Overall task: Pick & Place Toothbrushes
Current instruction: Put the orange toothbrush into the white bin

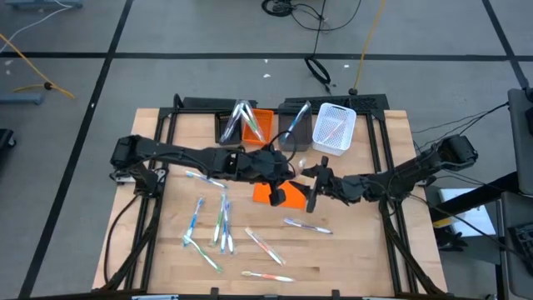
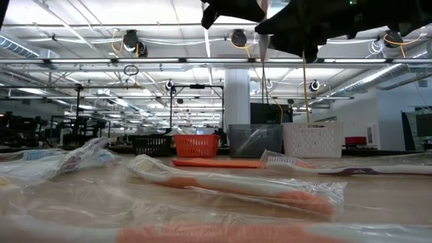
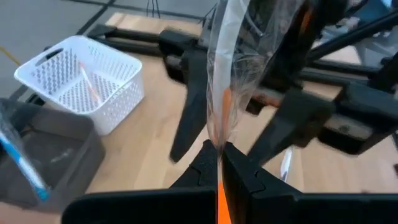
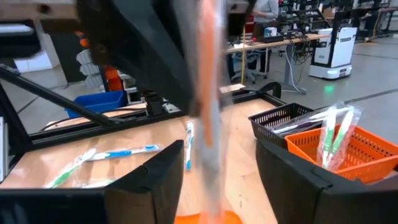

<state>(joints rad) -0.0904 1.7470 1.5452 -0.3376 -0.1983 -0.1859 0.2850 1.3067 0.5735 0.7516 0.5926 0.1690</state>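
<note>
My left gripper [image 3: 219, 158] is shut on a wrapped orange toothbrush [image 3: 227, 74], held in the air above the flat orange sheet [image 1: 268, 193] at mid-table. My right gripper [image 4: 221, 180] is open. Its two fingers [image 3: 189, 118] stand on either side of that toothbrush [image 4: 208, 112] without touching it. Both grippers meet at the table's centre [image 1: 296, 171]. Several more toothbrushes [image 1: 218, 221] lie flat on the wood toward the near edge. Others stand in the black bin [image 1: 237, 121], the grey bin [image 1: 298, 117] and the white bin [image 1: 333, 129]. My left gripper pinches the wrapped orange toothbrush between its two fingers on the orange handle [image 3: 219, 146], wrapper included. The toothbrush sticks out past the fingertips into the gap of the right gripper. It is lifted clear of the table.
Four small bins stand in a row at the far side: black, orange [image 1: 258, 125], grey, white. Wrapped toothbrushes [image 2: 236, 185] lie on the table close to the low camera. The arms' dark frames run along both table sides. Bare wood shows at the near right [image 1: 358, 250].
</note>
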